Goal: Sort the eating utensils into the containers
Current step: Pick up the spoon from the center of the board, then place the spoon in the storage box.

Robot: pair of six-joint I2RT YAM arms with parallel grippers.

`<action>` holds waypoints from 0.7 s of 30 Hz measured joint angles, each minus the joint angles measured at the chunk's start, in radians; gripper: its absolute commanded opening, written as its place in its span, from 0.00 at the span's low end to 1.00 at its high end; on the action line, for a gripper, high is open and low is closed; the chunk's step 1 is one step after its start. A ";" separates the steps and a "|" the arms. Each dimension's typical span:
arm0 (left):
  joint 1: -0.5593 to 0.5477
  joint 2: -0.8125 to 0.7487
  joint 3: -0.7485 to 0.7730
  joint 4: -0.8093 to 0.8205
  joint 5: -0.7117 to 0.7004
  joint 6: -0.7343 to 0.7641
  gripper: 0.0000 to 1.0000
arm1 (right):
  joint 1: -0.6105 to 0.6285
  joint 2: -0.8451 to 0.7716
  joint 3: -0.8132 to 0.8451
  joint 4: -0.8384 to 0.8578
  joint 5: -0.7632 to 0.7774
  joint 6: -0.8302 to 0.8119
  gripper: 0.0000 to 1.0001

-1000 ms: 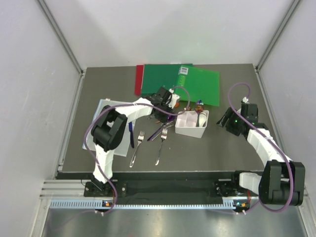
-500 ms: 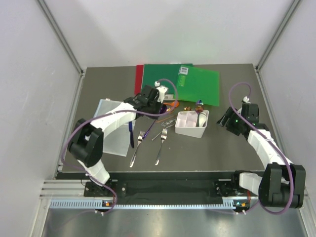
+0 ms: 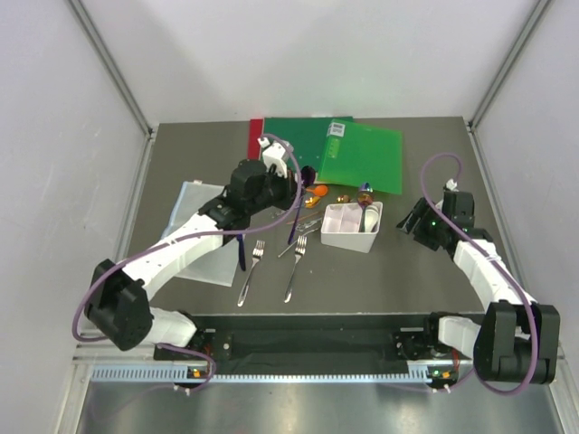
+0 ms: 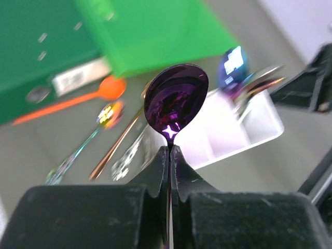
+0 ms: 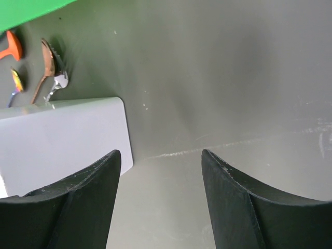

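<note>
Since a second ago the left arm has drawn back and risen from the pile, taking the purple spoon (image 4: 176,98) with it. The spoon now hangs above the table (image 3: 407,271), just left of the white bin (image 3: 351,237). The left fingers (image 4: 162,168) are pressed together on the spoon's neck, with the bowl standing up past their tips. The left wrist view shows this pinch; from above, the bowl shows beside the gripper.

The top view shows a white spoon (image 3: 371,215) lying in the divided bin's right compartment. A blue-iridescent spoon (image 4: 232,65) sticks out over the bin's far end.

Beyond the bin, toward the green folder (image 3: 362,154) and red folder (image 3: 255,145), lie an orange spoon (image 4: 78,98), a rainbow spoon (image 4: 110,114) and a copper spoon (image 4: 116,150). Nearer the arms are two silver forks (image 3: 295,267). A dark blue utensil (image 3: 241,246) lies at the edge of the clear sheet (image 3: 204,240).

The right fingers (image 5: 83,202) are spread wide over bare table, just beside the bin's right end. The right wrist view shows only the bin's outer wall, not its contents.
</note>
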 measured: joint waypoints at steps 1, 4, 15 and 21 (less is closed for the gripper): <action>-0.009 0.006 0.002 0.022 0.003 -0.008 0.00 | 0.000 -0.004 0.000 0.000 -0.001 0.002 0.63; -0.037 0.044 0.008 0.126 0.008 -0.038 0.00 | 0.000 -0.019 0.000 -0.001 -0.004 0.003 0.63; -0.124 0.233 0.088 0.376 -0.050 -0.140 0.00 | 0.000 -0.052 0.000 -0.032 -0.005 -0.007 0.64; -0.175 0.251 0.121 0.480 -0.111 -0.163 0.00 | 0.000 -0.042 0.000 -0.031 -0.006 -0.018 0.63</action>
